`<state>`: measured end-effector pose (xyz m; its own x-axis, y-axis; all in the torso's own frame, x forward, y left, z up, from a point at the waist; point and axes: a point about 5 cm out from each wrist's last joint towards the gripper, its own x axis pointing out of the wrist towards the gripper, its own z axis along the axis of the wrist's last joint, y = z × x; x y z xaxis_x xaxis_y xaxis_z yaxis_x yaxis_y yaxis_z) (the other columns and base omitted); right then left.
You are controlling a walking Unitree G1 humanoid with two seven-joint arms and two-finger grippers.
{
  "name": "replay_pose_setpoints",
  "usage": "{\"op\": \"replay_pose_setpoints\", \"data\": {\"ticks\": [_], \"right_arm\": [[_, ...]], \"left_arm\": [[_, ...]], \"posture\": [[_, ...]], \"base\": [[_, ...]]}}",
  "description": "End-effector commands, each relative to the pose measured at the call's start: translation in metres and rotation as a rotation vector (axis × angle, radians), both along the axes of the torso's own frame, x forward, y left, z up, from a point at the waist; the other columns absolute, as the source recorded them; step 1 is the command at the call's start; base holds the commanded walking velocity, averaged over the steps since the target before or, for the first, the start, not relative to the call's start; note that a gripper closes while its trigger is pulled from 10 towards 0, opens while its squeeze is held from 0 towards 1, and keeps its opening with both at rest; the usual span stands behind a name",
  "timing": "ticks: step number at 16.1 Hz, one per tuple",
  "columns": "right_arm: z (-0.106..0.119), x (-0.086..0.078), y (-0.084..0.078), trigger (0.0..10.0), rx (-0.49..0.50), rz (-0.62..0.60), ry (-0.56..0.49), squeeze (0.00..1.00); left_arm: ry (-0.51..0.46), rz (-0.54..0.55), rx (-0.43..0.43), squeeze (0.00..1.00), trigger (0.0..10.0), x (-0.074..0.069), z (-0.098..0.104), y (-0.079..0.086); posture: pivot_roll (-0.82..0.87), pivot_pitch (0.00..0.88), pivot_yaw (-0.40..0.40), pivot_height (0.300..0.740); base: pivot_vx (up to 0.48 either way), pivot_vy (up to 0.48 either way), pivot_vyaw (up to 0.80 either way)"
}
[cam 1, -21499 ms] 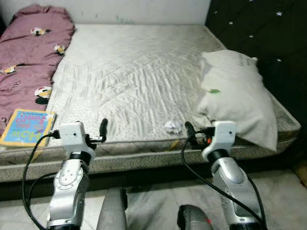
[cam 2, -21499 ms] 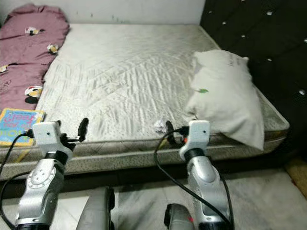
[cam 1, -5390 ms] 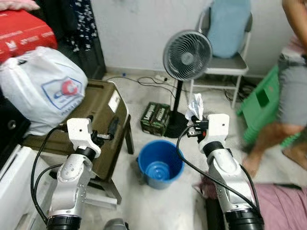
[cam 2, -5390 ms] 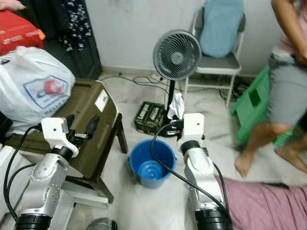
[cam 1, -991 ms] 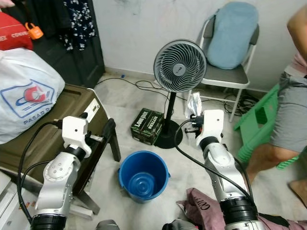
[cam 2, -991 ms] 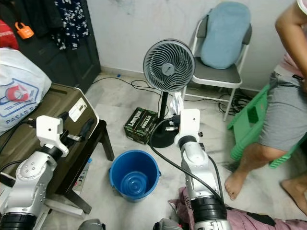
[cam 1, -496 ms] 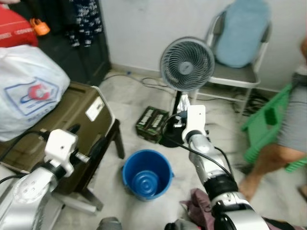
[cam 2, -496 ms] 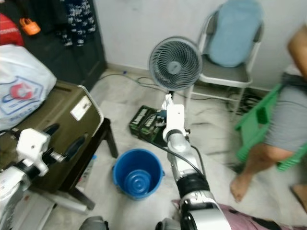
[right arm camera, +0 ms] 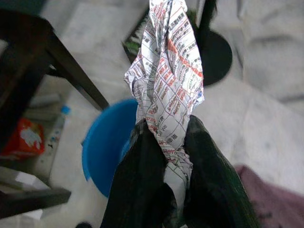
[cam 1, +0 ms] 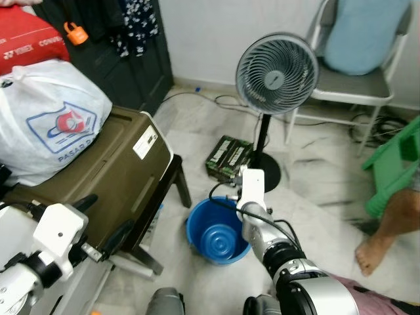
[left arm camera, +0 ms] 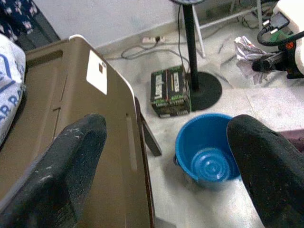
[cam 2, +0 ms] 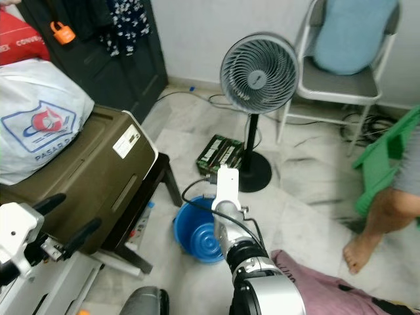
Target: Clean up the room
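A brown suitcase-like case [cam 1: 105, 177] lies on a dark stand at the left of the scene, with a white plastic bag [cam 1: 49, 121] printed in blue and red resting on its far-left end and a red bag [cam 1: 29, 39] beyond that. At the far right a metal folding chair [cam 1: 351, 82] carries a pale blue cushion [cam 1: 364, 33], and a green plastic stool [cam 1: 394, 167] stands right of it, near a person's bare foot [cam 1: 373, 252] on the pale tiled floor. A grey pedestal fan [cam 1: 275, 65] stands in the middle, its round black base on the floor, with a dark green printed box [cam 1: 226, 157] lying just left of that base. Nearer than the fan sits a blue bucket [cam 1: 216, 233], open side up, on the floor right of the case's stand. A pinkish-purple cloth [cam 2: 328, 282] lies on the floor at the near right. The right gripper [right arm camera: 173, 137] reaches out over the near-right rim of the bucket, its two black fingers closed on a crumpled piece of printed paper [right arm camera: 166, 80] that sticks up beyond the fingertips, above the floor beside the bucket. The left gripper [left arm camera: 166, 156] is held high at the near left, by the near end of the case, its fingers spread wide apart with nothing between them.
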<state>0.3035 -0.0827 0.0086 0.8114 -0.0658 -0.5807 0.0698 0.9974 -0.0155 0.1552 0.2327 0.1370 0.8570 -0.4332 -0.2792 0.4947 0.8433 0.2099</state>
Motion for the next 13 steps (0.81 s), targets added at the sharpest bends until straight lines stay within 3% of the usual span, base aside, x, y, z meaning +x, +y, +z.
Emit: {"op": "replay_pose_setpoints", "data": {"ticks": [1, 5, 8, 10, 13], "right_arm": [[-0.004, -0.004, 0.006, 10.0, 0.006, -0.022, 0.034, 0.0], [-0.018, -0.015, -0.002, 10.0, -0.047, -0.068, 0.098, 0.0], [-0.012, -0.007, -0.013, 10.0, -0.027, -0.132, 0.048, 0.0], [-0.001, 0.003, -0.011, 10.0, -0.027, -0.117, -0.005, 0.0], [0.014, 0.013, 0.007, 10.0, -0.001, -0.061, -0.07, 0.0]], "left_arm": [[0.002, -0.004, 0.021, 0.0, 10.0, -0.003, 0.011, 0.003], [0.056, -0.032, 0.011, 0.0, 10.0, -0.014, 0.016, -0.002], [0.069, -0.03, 0.005, 0.0, 10.0, -0.015, 0.016, -0.004], [0.08, -0.026, 0.005, 0.0, 10.0, -0.015, 0.016, -0.002], [0.085, -0.02, 0.004, 0.0, 10.0, -0.014, 0.015, -0.002]], "posture": [[0.34, 0.157, 0.117, 0.74], [0.34, 0.178, 0.132, 0.74], [0.34, 0.178, 0.136, 0.74], [0.34, 0.182, 0.137, 0.74], [0.34, 0.18, 0.136, 0.74]], "base": [[0.0, 0.0, 0.0], [0.0, 0.0, 0.0], [0.0, 0.0, 0.0], [0.0, 0.0, 0.0], [0.0, 0.0, 0.0]]}}
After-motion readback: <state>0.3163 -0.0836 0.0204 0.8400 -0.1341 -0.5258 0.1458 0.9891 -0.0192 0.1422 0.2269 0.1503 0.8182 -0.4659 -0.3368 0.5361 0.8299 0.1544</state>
